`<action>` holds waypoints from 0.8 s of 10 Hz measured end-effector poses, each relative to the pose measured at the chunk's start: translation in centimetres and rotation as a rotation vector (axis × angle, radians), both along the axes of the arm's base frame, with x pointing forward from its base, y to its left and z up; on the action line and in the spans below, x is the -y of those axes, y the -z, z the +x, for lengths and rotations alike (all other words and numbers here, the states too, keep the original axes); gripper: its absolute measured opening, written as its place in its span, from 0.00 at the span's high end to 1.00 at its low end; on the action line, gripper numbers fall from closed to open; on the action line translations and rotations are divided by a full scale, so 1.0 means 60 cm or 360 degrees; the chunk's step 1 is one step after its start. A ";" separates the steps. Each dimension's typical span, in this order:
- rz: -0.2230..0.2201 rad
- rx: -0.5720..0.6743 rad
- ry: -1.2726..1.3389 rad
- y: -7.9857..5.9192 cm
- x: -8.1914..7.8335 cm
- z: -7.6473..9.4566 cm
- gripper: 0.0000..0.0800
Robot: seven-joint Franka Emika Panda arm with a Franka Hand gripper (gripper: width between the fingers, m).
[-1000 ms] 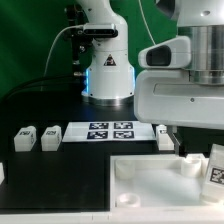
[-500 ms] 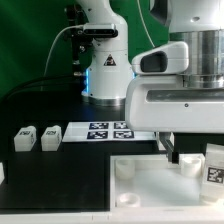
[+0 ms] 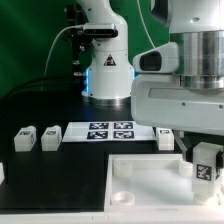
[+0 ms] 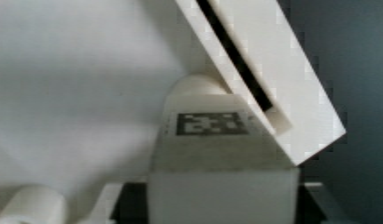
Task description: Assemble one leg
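My gripper (image 3: 204, 154) is shut on a leg (image 3: 205, 163), a small white block with a black-and-white tag. It holds the leg upright over the near right corner, in the exterior view, of the large white square piece (image 3: 150, 185). In the wrist view the leg (image 4: 209, 150) fills the middle between my dark fingers (image 4: 131, 203), its tag facing the camera, with the square piece (image 4: 72, 90) beyond it. Whether the leg touches the square piece is hidden. Three more legs lie on the black table: two at the left (image 3: 24, 138) (image 3: 50, 136) and one (image 3: 165, 137) beside the marker board.
The marker board (image 3: 110, 132) lies on the table in front of the robot base (image 3: 105, 70). Part of another white block (image 3: 2, 172) shows at the exterior view's left edge. Round sockets (image 3: 122, 170) sit at the square piece's corners.
My gripper has come down and moved a little toward the exterior view's left, and has shut on the leg. The leg now stands more upright over the square piece's corner.
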State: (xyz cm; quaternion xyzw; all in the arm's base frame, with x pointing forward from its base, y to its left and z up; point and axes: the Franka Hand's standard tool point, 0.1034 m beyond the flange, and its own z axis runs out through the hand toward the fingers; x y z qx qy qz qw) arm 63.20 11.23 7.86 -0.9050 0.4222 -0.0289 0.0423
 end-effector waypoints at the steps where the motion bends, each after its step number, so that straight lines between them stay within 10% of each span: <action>1: 0.0037 -0.0049 0.0314 0.002 0.000 0.003 0.64; 7: 0.0202 -0.0124 0.1530 0.006 -0.002 -0.004 0.63; 8: 0.0200 -0.0126 0.1527 0.007 -0.003 -0.004 0.42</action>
